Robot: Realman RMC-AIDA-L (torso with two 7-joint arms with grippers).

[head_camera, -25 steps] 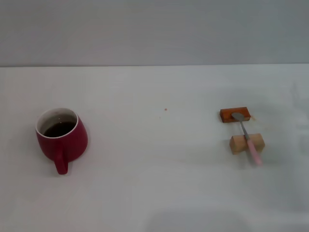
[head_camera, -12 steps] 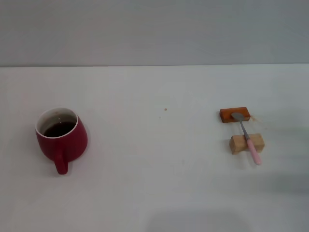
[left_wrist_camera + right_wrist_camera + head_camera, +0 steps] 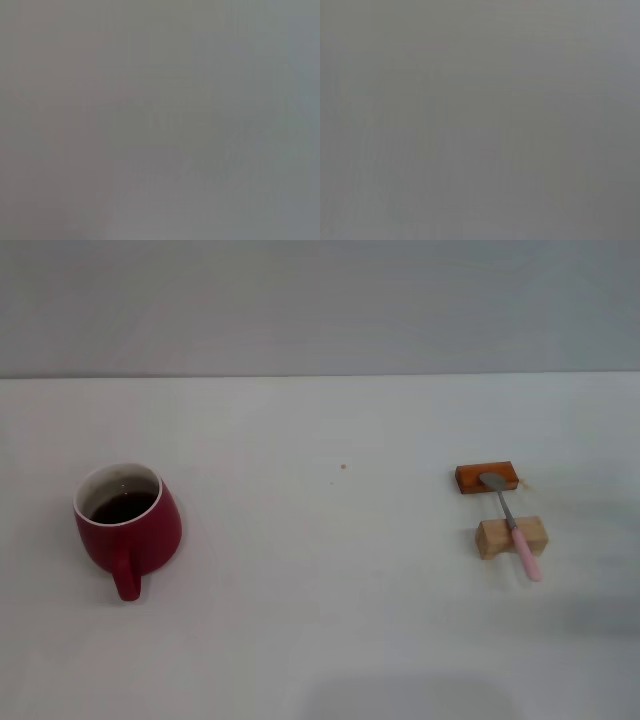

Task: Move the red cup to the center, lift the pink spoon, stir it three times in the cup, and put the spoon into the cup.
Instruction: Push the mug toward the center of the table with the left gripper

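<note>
Cup sitting far left, spoon resting on blocks at right — no gripper showing.

Only the head view is showing the white table (image 3: 330, 620); both wrist views are giving plain grey, but the left gripper is mostly open and the right about half open. The red cup (image 3: 128, 523) is standing upright, dark liquid inside, handle pointing toward the robot. The pink spoon (image 3: 511, 524) is lying across the tan block (image 3: 494, 539), its silver bowl resting on the orange-brown block (image 3: 472, 478).

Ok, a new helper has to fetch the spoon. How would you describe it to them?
Look at the white table, on the robot's right side, where two small blocks sit. The pink spoon lies across both, its silver bowl on the orange-brown block and its neck over the tan wooden block. It is the only slim, pink-handled thing.
</note>
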